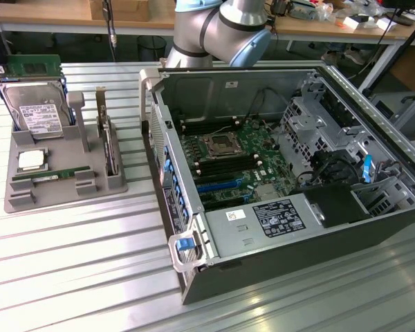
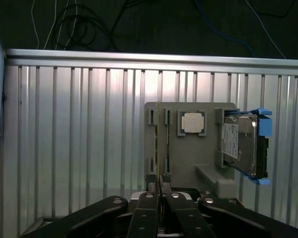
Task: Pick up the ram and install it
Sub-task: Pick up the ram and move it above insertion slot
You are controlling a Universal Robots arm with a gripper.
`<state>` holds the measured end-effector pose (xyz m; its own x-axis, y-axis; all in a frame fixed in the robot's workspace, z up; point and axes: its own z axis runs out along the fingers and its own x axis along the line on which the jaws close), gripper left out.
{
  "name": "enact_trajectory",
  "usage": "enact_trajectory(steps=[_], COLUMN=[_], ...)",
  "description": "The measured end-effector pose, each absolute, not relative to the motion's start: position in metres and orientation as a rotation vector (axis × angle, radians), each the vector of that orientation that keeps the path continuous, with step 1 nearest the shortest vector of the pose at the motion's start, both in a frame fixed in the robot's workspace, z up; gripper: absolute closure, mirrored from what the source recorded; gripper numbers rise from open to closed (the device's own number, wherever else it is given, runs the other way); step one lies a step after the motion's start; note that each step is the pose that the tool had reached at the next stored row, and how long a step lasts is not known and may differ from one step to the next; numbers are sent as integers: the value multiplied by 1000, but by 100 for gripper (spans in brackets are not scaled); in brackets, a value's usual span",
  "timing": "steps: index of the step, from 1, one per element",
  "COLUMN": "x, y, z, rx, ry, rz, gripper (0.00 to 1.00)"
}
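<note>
In the wrist view my gripper [image 2: 161,191] is shut on the ram [image 2: 159,144]. The ram shows edge-on as a thin greenish line running out from between the black fingers [image 2: 148,208]. It hangs high above the grey parts tray [image 2: 188,158], over the tray's slotted side. In the exterior view the ram [image 1: 31,66] is a long green strip with a whitish label, level, at the upper left just above the hard drive [image 1: 38,114]. The open computer case [image 1: 159,90] lies at the exterior view's right, its green motherboard [image 1: 259,169] facing up.
The tray [image 1: 66,190] holds the hard drive, a square silver processor chip [image 1: 31,160], an upright card with a metal bracket [image 1: 107,142] and another green strip [image 1: 52,176] in a slot. The arm's elbow [image 1: 221,28] stands behind the case. The ribbed metal table [image 1: 76,263] carries both.
</note>
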<state>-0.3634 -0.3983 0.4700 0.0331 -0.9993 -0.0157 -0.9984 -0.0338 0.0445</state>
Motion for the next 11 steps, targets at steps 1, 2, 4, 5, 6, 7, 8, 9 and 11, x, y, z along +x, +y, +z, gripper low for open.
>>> enact_trajectory(steps=[1, 2, 4, 5, 6, 7, 8, 9, 11], x=[-363, -363, -362, -361, -360, -359, -359, -358, -357], y=[-398, -398, -398, -398, -398, -398, -398, -398, -398], z=[470, 470, 469, 469, 469, 469, 469, 469, 469], rx=[2243, 2243, 2242, 2242, 2243, 2243, 2243, 2243, 2243], ry=[-2169, -2169, -2168, -2168, -2167, -2167, -2167, -2167, -2166], rz=[-66, -66, -67, -67, -68, -68, -68, -68, -68], gripper=[88, 88, 88, 88, 88, 88, 88, 88, 88])
